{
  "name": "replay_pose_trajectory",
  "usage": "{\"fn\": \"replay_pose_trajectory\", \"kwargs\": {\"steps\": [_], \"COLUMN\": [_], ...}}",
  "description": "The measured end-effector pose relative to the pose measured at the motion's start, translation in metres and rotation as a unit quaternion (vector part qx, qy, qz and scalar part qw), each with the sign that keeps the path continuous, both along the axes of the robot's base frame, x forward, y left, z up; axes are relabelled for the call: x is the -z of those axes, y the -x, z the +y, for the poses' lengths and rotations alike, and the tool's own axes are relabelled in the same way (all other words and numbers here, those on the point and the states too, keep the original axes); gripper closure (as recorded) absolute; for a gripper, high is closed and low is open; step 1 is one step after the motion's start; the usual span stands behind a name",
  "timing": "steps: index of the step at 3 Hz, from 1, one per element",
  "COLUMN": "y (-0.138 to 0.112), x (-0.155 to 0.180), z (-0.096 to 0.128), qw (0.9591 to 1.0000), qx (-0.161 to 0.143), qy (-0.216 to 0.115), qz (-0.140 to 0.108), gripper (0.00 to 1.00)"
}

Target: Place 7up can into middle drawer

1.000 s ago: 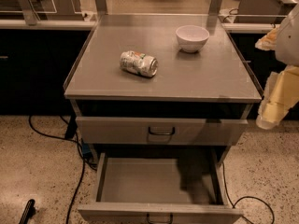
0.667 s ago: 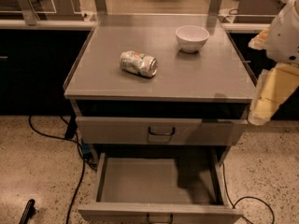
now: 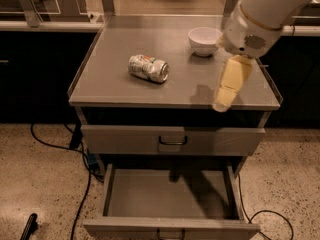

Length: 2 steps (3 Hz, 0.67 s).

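The 7up can [image 3: 148,68], dented and silvery-white with green and red marks, lies on its side on the grey cabinet top [image 3: 115,84], left of centre. The middle drawer [image 3: 170,194] is pulled open below, and its flat grey floor holds nothing. Its black loop handle shows at the bottom edge. My gripper [image 3: 223,103] hangs from the white arm at the right and points down over the cabinet top's front right part. It is to the right of the can and apart from it.
A white bowl [image 3: 204,40] stands at the back right of the top. The upper drawer front [image 3: 172,140] with a black handle is shut. Black cables [image 3: 75,149] run on the speckled floor to the left and at the lower right. Dark cabinets flank both sides.
My arm has swung in from the right edge, leftward over the cabinet top, bringing the gripper closer to the can. The can, bowl and drawers have not moved.
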State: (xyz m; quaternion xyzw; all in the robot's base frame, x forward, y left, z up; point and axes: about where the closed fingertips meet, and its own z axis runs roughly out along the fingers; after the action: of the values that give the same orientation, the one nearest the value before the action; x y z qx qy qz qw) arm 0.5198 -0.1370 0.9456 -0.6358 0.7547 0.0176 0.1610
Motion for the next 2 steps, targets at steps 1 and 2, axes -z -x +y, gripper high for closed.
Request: {"fn": "replay_pose_trajectory", "kwargs": {"steps": [1,2], "y": [-0.0530,-0.0546], "x": [0.0031,0.0030], "z": [0.0584,0.0615], "qw": [0.9993,0.9992], "qx": [-0.025,-0.026], "qy": [-0.019,-0.020], "qz": [-0.021,-0.023], "gripper": [0.00,0.00]}}
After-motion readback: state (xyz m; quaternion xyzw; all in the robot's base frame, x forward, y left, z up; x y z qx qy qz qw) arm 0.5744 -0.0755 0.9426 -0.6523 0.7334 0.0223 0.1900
